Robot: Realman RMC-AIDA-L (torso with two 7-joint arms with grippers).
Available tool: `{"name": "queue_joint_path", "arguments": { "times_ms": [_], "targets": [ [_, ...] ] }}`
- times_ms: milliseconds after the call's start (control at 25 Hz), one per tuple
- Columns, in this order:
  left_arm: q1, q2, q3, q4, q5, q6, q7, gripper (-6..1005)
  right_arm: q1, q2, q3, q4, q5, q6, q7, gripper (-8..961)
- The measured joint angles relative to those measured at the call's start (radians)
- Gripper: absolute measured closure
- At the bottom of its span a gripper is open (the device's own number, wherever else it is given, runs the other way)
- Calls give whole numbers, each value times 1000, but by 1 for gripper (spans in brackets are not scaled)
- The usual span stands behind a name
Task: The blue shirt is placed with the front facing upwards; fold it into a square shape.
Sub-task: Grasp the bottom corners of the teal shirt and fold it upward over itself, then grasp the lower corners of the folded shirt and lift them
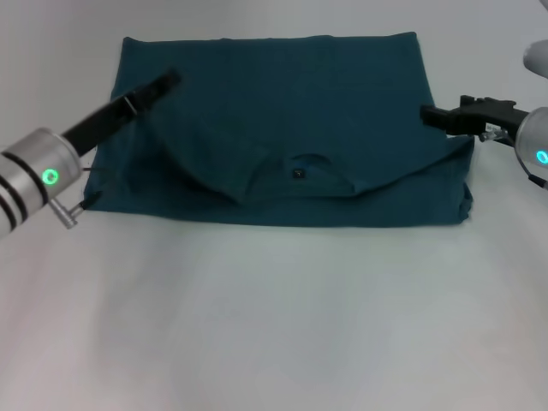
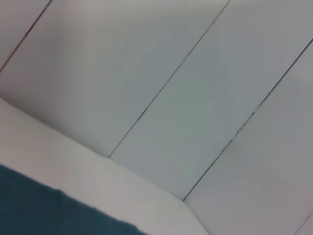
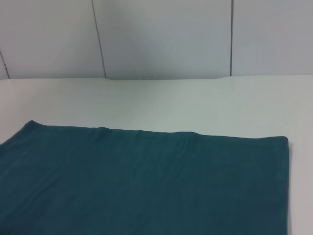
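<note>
A: Start with the biggest thing. Where does the shirt [image 1: 282,128] lie?

B: On the white table [image 1: 274,325], toward its far side, folded into a wide rectangle. The collar [image 1: 300,167] faces the robot, near the front edge, and the top layer runs from it back toward each side edge in a slanting line. The plain teal side is up; no lettering shows. The right wrist view shows the far edge lying flat and straight.

A: What could go wrong from here?

B: I judge it is wider than it is deep, so at least 1 more fold is needed for a square. If 1 gripper lifts only the top layer, the layers below could slide and the slanted flaps by the collar could open. If the 2 arms move unevenly, the edges could end up skewed. The right front corner [image 1: 462,201] already bulges a little, so a pull there could drag the whole stack.

A: And the grippers?

B: The left gripper [image 1: 158,87] hangs over the shirt's left part, near the far left corner. I cannot tell whether it touches the cloth, nor how far its fingers stand apart. Its wrist view shows only wall, table and a strip of teal.

A: The right?

B: The right gripper [image 1: 432,114] points at the shirt's right edge, just beside it. It seems to carry nothing, and I cannot tell its opening either.
</note>
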Motion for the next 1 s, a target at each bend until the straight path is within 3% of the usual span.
{"name": "queue_joint_path", "arguments": {
  "times_ms": [200,360,480,760,1000],
  "targets": [
    [53,4,1,52,-28,141,-7,193,-57,-4,-1,-70,-1,-103,72,166],
    [95,6,2,81,-25,221,-27,147,-114,-14,-10,-131,-7,-206,156,164],
    [120,7,7,83,-24,231,-33,139,-154,-38,-53,-147,-11,-270,256,167],
    [175,12,89,106,-19,239,-61,143,-198,-118,-193,-143,-63,-388,534,173],
    [228,12,168,150,-10,245,-74,146,-197,-136,-203,-145,-137,-480,652,174]
  ]
}}
